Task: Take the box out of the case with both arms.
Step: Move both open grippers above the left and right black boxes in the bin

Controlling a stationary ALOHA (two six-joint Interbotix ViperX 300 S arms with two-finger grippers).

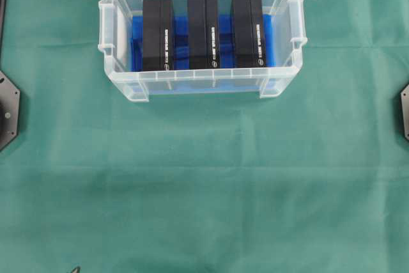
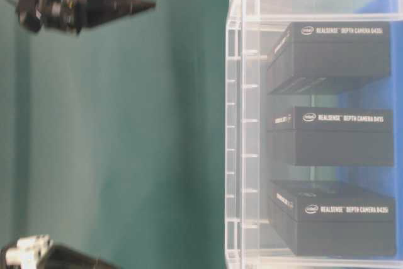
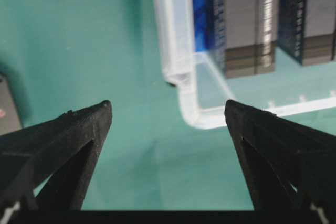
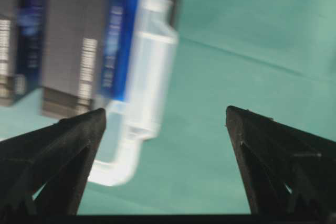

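Boxes point(image 1: 211, 32), three rigid black cartons, stand upright on edge inside the case point(image 1: 199, 85). Judged stiff, smooth, moderately light: clamp the narrow ends. Left gripper point(image 3: 168, 116) and right gripper point(image 4: 166, 116) are spread wide, holding nothing.

Case point(image 1: 200, 87) sits on the table cloth point(image 1: 204, 190), toward the far edge in the overhead view. Inside the case: three boxes on edge, side by side on the lining cloth point(image 1: 225, 27) — left box point(image 1: 158, 35), middle box point(image 1: 203, 32), right box point(image 1: 247, 31), with gaps between. Left gripper point(image 3: 168, 114) is outside the case, off its left end; right gripper point(image 4: 165, 116) is outside the case, off its right end
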